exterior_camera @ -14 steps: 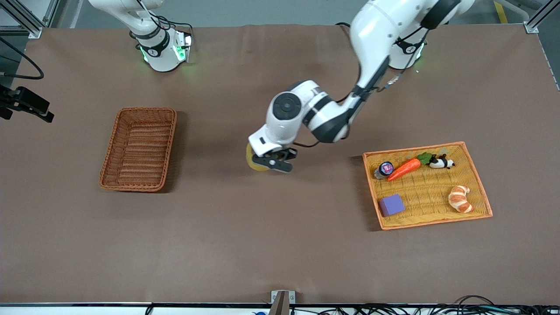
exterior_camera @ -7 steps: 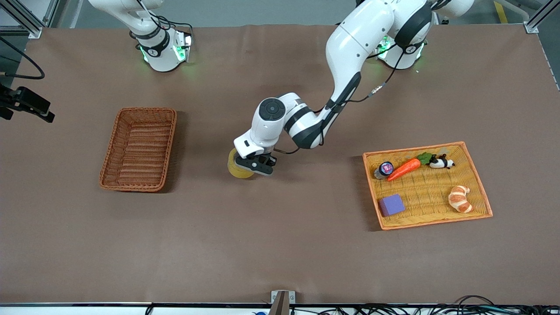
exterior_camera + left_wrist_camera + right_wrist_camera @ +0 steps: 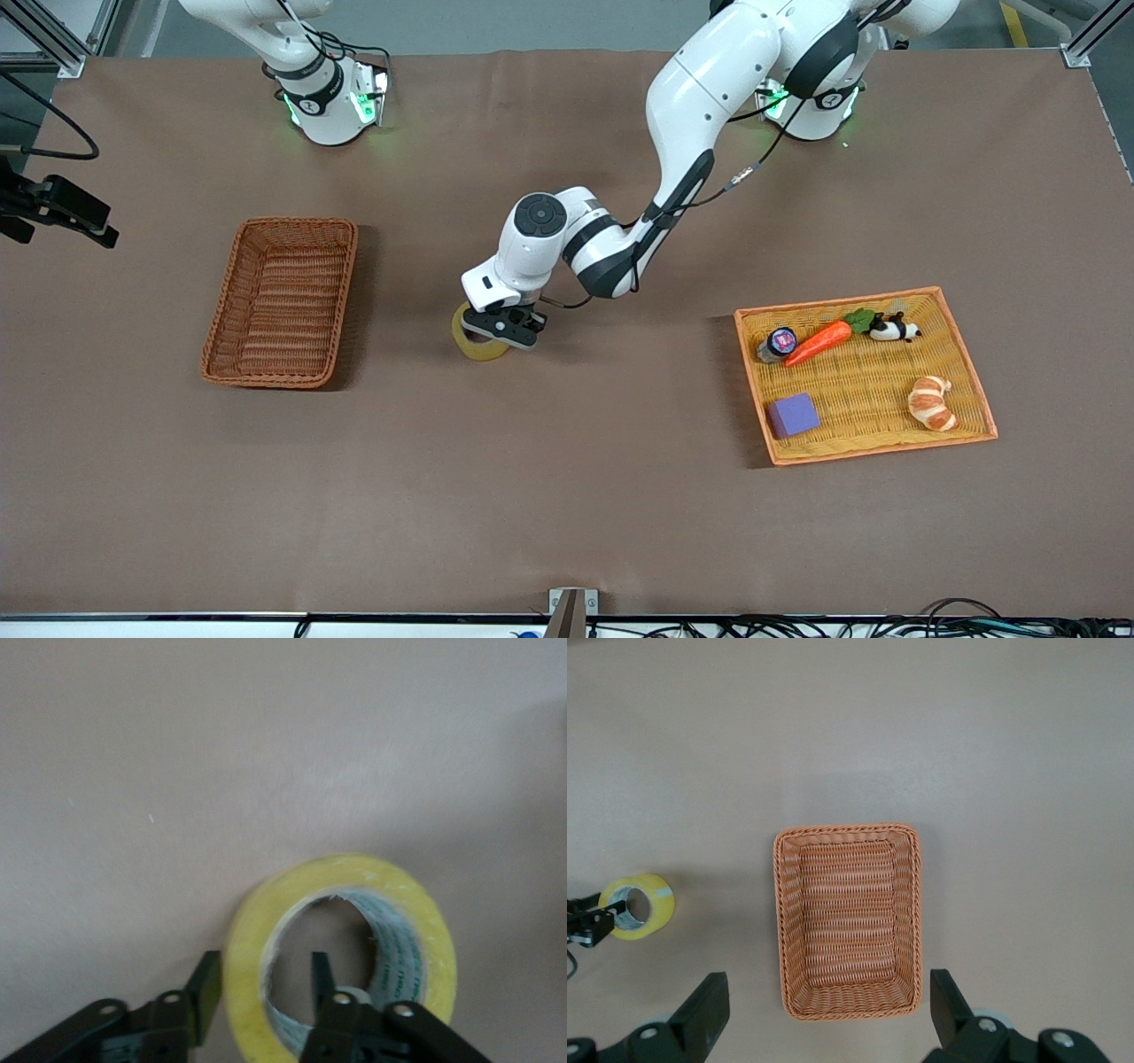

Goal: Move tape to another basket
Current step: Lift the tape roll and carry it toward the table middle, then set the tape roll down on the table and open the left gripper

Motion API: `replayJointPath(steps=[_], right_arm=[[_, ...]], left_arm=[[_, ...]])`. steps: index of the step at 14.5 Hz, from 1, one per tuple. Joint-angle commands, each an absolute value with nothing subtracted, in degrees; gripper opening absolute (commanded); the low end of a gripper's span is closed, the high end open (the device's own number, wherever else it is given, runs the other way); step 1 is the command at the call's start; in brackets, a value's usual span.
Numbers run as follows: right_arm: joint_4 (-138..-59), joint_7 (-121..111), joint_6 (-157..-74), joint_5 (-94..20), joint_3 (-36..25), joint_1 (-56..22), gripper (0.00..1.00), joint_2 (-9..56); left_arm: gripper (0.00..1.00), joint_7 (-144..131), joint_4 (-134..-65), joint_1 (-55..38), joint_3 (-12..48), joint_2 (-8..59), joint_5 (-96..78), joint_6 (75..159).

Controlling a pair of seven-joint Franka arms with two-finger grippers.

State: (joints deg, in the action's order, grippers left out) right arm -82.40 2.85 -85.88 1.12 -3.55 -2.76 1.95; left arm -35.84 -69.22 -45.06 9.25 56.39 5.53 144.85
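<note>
Front view shows the job about half done: the tape [image 3: 479,341] is out of the tray [image 3: 973,400] and sits on the bare tabletop [image 3: 567,496] between the two containers, somewhat closer to the basket [image 3: 281,302] than to the tray. The basket holds nothing yet, so the last leg, carrying the roll over its rim and dropping it in, is not yet done.

The left pincer [image 3: 505,325] is at the tape, one finger inside the ring and one outside the wall. In the left wrist view the fingers [image 3: 205,985] stand a little off the yellow wall, so the grip looks slack rather than firm; I judge the roll to be resting on the tabletop, not carried.

The right pincer [image 3: 824,1014] hangs over the basket, spread wide and holding nothing; that arm waits.

The tape is a broad ring, translucent yellow, with a pale grey core bearing faint print, lying flat with its hole facing up.
</note>
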Motion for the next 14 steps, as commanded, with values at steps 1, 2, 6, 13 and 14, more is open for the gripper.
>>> replayJointPath(steps=[1, 2, 6, 13, 14], right_arm=[[-83.7, 3.3, -86.5, -0.1, -3.3, -3.8, 1.0, 2.5], [-84.3, 3.4, -86.6, -0.1, -2.9, -4.5, 1.0, 2.9], [-96.5, 11.4, -99.4, 0.1, 4.1, -5.7, 1.0, 3.6], [-111.1, 27.5, -126.7, 1.5, 8.7, -15.8, 1.0, 15.1], [-111.0, 29.9, -128.7, 3.1, 8.7, -18.3, 1.0, 17.8]], left_arm=[[1.0, -36.9, -73.5, -42.4, 8.8, 49.9, 6.7, 141.2], [1.0, -36.5, -76.0, -41.6, 8.8, 46.3, 6.8, 138.3], [1.0, -36.0, -89.8, -34.4, 8.7, 27.5, 7.0, 130.9], [1.0, -30.2, -98.2, -20.0, 9.4, 9.9, 6.4, 122.2], [1.0, -29.5, -98.2, -18.2, 9.4, 8.7, 6.3, 120.3]])
